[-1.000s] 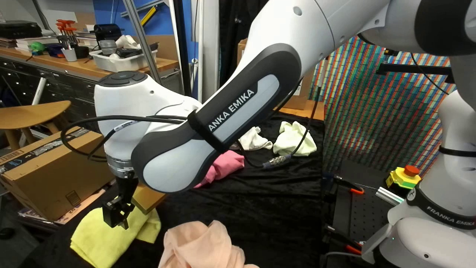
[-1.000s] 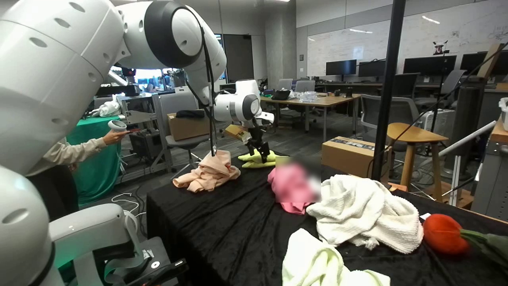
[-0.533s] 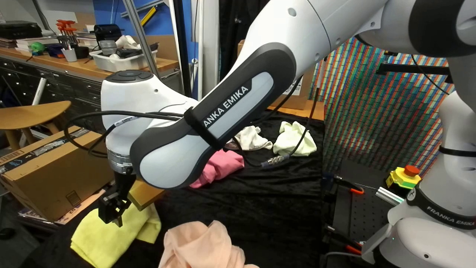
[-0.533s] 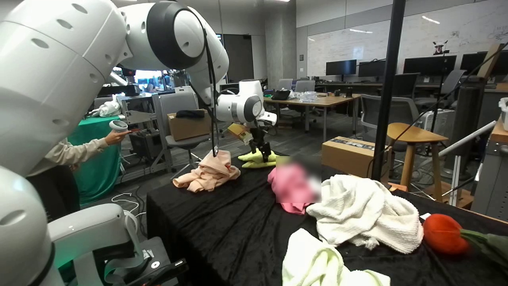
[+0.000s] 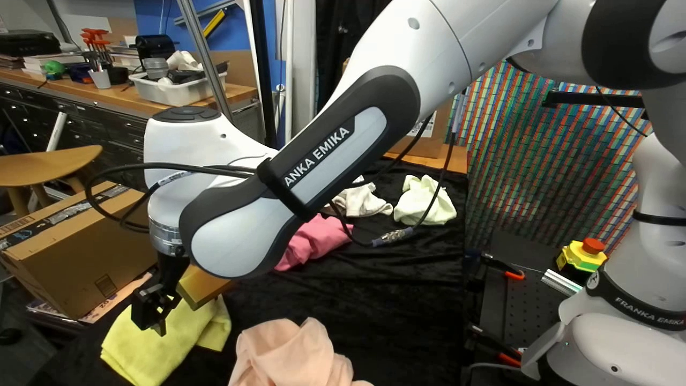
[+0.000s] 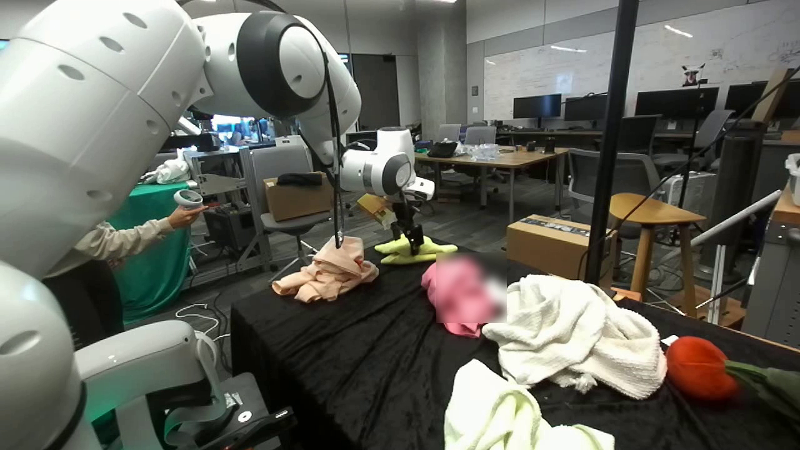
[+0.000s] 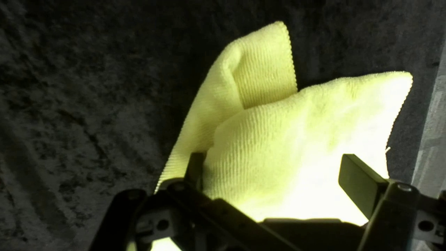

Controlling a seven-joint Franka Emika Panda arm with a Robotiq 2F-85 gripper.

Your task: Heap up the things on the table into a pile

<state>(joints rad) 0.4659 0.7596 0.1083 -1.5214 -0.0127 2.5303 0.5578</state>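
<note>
In an exterior view the empty pincer (image 5: 152, 318), spread wide, is over the yellow cloth (image 5: 161, 351), magenta cloth (image 5: 317, 240) at two o'clock

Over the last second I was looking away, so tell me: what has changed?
In an exterior view, the open gripper has moved left above the yellow cloth, the arm with it. Nothing was gripped or let go. The yellow cloth shows no clear shift; the peach cloth, pink cloth, white cloth, pale green cloth and red flower stayed put.
</note>
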